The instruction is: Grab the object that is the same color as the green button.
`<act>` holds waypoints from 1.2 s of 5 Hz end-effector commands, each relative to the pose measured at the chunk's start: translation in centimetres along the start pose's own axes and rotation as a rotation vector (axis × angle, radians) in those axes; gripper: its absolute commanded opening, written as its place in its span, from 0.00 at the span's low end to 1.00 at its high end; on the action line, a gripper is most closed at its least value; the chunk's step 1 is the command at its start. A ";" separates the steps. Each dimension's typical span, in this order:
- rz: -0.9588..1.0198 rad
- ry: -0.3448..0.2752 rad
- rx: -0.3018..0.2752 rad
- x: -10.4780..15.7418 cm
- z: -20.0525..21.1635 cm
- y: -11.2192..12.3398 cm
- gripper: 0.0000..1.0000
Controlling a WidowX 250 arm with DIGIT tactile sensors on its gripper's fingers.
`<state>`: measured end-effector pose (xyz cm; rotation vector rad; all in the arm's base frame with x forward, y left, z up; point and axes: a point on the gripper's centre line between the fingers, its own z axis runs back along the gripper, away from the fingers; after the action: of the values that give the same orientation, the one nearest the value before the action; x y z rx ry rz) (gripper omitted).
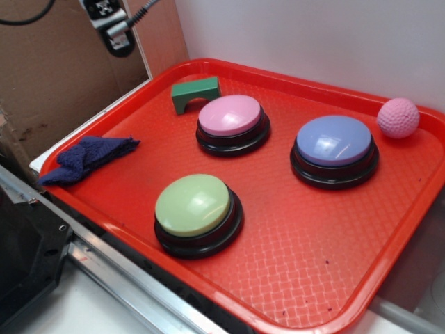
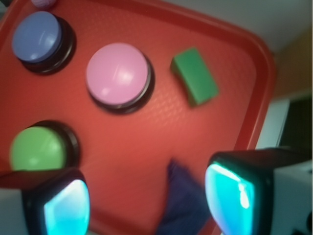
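Observation:
The object, a small dark green arch block (image 1: 195, 93) (image 2: 194, 76), stands near the tray's far left corner, just left of the pink button. The green button (image 1: 197, 212) (image 2: 38, 148), a pale green dome on a black base, sits in the tray's front middle. My gripper (image 2: 146, 200) is open, high above the tray's left edge, its two cyan-lit fingers wide apart with only the blue cloth and bare tray between them. It is well away from the block. In the exterior view only part of the arm (image 1: 111, 24) shows at the top left.
All lie on a red tray (image 1: 306, 278). A pink button (image 1: 231, 123) (image 2: 119, 76) and a blue button (image 1: 334, 149) (image 2: 39, 38) stand behind. A blue cloth (image 1: 87, 158) (image 2: 183, 200) lies at the left edge. A pink ball (image 1: 398, 117) rests at the far right. Cardboard stands behind left.

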<state>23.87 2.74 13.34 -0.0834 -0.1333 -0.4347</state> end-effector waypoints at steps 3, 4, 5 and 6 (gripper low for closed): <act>-0.178 -0.068 0.077 4.9 -6.8 4.8 1.00; -0.179 -0.044 0.069 5.2 -8.2 5.3 1.00; -0.185 -0.020 0.093 5.5 -9.4 5.8 1.00; -0.199 -0.006 0.086 5.6 -10.3 5.9 1.00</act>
<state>31.23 4.89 2.18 -0.0279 -0.1212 -0.6272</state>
